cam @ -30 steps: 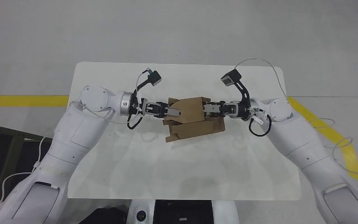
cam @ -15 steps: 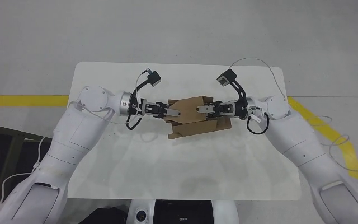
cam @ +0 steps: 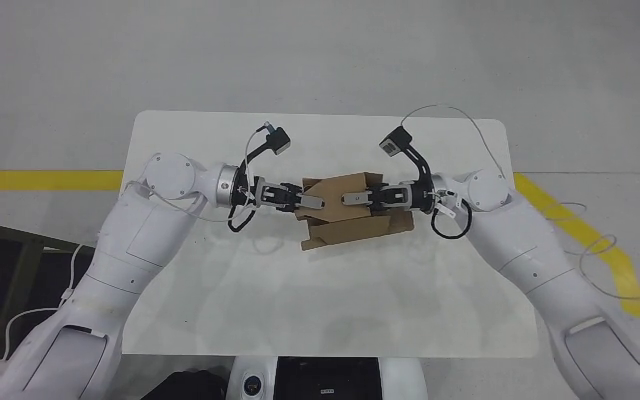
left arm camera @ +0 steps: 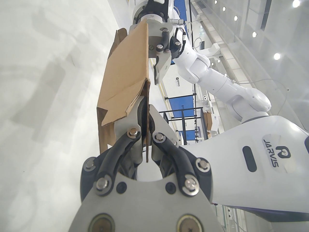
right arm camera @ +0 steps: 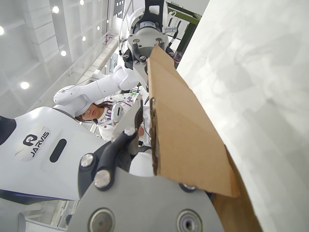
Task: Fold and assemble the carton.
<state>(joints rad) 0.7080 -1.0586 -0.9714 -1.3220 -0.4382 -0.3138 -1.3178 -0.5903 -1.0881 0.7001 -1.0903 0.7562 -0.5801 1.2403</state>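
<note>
Carton (left arm camera: 125, 73): brown corrugated cardboard, matt, raw fluted edges, one corner slightly frayed. Left gripper (left arm camera: 144, 108): dull brushed metal, matt black rubbery links, shiny screw heads. Right gripper (cam: 352, 198): same grey metal, black links. Table (cam: 200, 300): white, smooth, faint sheen with soft reflections.

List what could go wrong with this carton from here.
1. The left hand pinches only a thin edge of the carton; that edge could slip out or tear.
2. The right hand appears to straddle a panel without clamping it, so a push may crumple the panel instead of folding it.
</note>
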